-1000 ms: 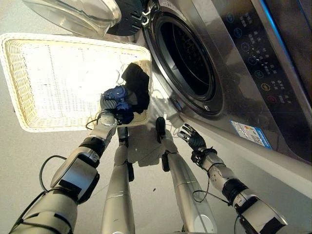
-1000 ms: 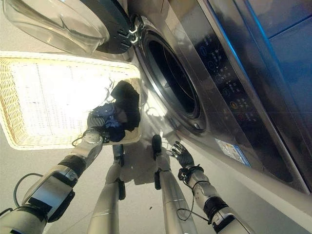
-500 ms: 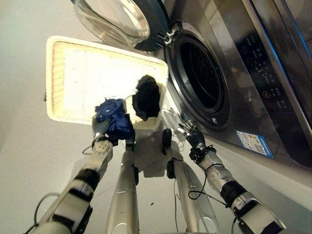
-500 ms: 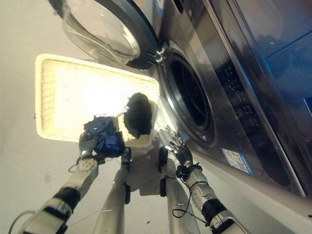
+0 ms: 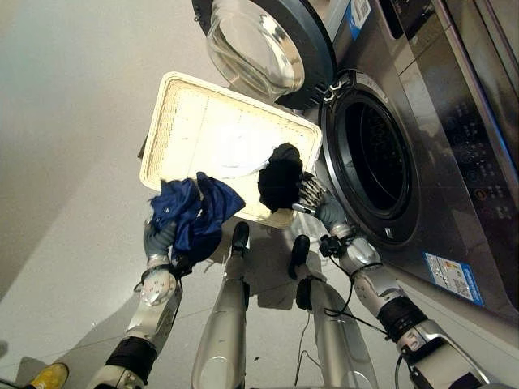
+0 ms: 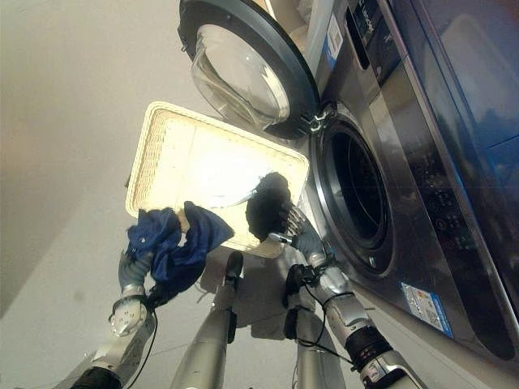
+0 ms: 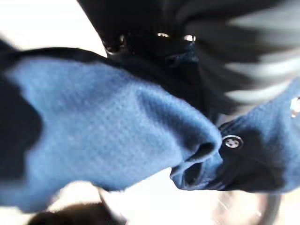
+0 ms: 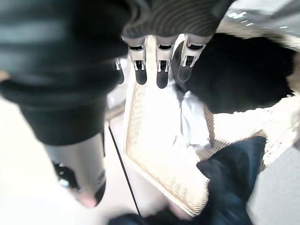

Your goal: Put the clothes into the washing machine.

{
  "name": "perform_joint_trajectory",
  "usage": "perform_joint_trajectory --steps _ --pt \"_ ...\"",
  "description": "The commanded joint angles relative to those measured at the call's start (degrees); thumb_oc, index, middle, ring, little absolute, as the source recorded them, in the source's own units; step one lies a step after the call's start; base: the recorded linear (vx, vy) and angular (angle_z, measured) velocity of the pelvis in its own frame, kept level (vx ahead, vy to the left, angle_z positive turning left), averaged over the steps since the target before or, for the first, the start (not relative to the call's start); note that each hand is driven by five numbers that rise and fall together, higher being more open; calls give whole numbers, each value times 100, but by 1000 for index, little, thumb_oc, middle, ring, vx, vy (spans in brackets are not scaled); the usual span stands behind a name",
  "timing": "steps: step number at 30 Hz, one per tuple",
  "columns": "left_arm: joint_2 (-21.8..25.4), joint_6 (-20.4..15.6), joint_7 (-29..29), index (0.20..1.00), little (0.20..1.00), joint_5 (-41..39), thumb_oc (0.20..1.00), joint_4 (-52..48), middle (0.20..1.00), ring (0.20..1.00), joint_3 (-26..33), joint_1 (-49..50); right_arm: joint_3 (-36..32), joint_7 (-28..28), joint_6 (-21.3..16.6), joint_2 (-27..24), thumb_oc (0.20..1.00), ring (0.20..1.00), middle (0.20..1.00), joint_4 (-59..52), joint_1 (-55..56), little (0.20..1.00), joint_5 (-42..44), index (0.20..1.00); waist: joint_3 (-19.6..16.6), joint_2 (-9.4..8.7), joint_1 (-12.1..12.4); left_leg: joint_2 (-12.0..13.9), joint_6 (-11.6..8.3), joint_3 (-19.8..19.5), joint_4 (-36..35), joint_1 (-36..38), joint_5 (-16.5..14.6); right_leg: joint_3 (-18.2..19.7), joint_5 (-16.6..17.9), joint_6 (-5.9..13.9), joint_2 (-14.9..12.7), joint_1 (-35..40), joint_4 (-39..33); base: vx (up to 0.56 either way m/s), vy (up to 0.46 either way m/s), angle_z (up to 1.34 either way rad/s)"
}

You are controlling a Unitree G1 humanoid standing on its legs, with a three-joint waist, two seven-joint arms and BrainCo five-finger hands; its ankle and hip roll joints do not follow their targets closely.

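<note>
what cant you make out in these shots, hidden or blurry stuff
- Inside of the washing machine drum: dark past the door opening in both eye views, so any contents are unreadable.
- Left robot hand: its fingers are buried under the blue garment it lifts, in the eye views and the left wrist view.
- White item in the wicker basket: washed out by glare; kind unclear.
- Black garment at the basket's corner: whether the right robot hand touches it is unclear.

Left hand raised with fingers curled closed; right hand extended, fingers straight.

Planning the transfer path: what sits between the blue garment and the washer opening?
In the left eye view: basket corner, black garment and right robot hand between blue garment and drum opening.
</note>
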Motion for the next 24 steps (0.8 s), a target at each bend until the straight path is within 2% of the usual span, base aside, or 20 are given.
perform_joint_trajectory --steps 1,2,6,8,11,15,22,23,24 --pt "39 -5 -1438 200 200 -649 200 -627 200 200 -134 -175 241 504 99 -75 1000 1000 1000 -647 -59 1000 -402 1000 -104 84 -163 -361 171 352 91 244 -339 -60 446 583 39 544 -947 -7 48 0" --pt "68 110 -1881 200 200 -772 200 -741 200 200 -277 -243 358 731 300 -116 1000 1000 1000 -733 -156 1000 -310 1000 -104 100 -166 -380 178 360 87 267 -341 -59 457 594 27 571 -969 -3 38 0" --pt "276 364 -2451 200 200 -1094 200 -998 200 200 -622 -523 607 1204 702 -300 1000 1000 1000 -894 -373 1000 31 1000 -104 127 -206 -409 188 402 145 288 -364 -54 493 617 -18 587 -982 1 59 -1" --pt "405 621 -2886 200 200 -1425 200 -1098 200 200 -841 -788 829 1428 982 -379 1000 1000 1000 -1028 -495 1000 196 1000 -104 116 -264 -423 191 447 172 295 -386 -11 531 625 -35 586 -1022 3 34 -4" --pt "447 759 -3028 200 200 -1569 200 -1139 200 200 -953 -936 942 1512 1099 -405 1000 1000 1000 -1040 -587 1000 221 1000 -104 110 -298 -426 194 482 164 312 -397 13 557 630 -41 585 -1057 -1 9 -5" --pt "440 1271 -3549 200 200 -1985 200 -1231 200 200 -1230 -1247 1207 1572 1385 -417 1000 1000 1000 -1021 -776 1000 447 1000 -104 100 -379 -437 210 575 133 335 -411 94 626 623 -30 571 -1152 1 6 -2" --pt "387 1434 -3619 200 200 -2442 200 -1142 200 200 -1573 -1524 1447 1634 1662 -390 1000 1000 1000 -894 -892 1000 942 1000 -104 52 -453 -422 200 690 97 326 -413 151 705 630 -29 538 -1249 0 -8 -12" --pt "380 1436 -3626 200 200 -2483 200 -1141 200 200 -1592 -1535 1457 1610 1682 -386 915 915 915 -893 -885 915 1021 915 -104 48 -461 -425 200 696 106 314 -414 154 709 628 -28 526 -1248 0 0 0" --pt "380 1436 -3626 200 200 -2483 200 -1141 200 200 -1592 -1535 1457 1610 1682 -386 915 915 915 -893 -885 915 1021 915 -104 48 -461 -425 200 696 106 314 -414 154 709 628 -28 526 -1248 0 0 0"
